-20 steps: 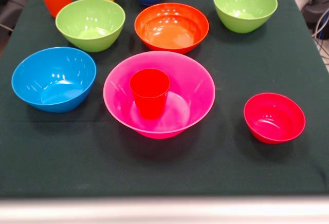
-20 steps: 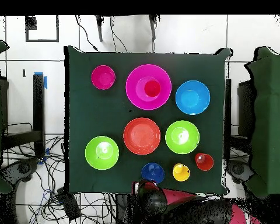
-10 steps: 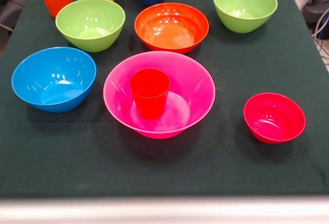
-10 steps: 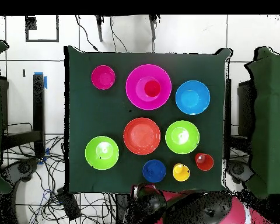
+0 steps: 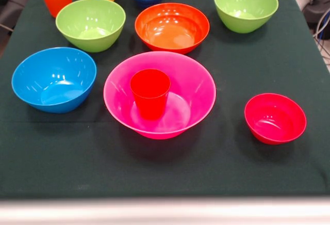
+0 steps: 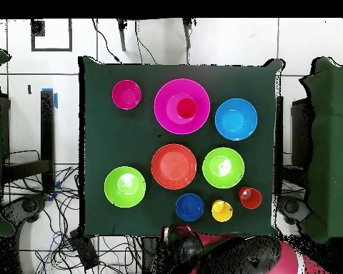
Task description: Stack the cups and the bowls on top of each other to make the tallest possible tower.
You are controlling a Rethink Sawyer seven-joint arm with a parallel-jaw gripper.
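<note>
Green cloth covers the table (image 5: 232, 147), where the red cup (image 5: 150, 93) stands upright inside the pink bowl (image 5: 196, 88) at centre, the orange bowl (image 5: 172, 27) at its 12 o'clock, all probably light, stiff, slippery plastic best pinched at a rim, while my jaws are out of sight.

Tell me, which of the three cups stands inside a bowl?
The red cup: it stands upright in the large pink bowl. The orange and yellow cups stand on the cloth.

floor (image 6: 231, 43): white tiles | cables (image 6: 60, 239): tangled | table (image 6: 117, 143): dark green cloth
</note>
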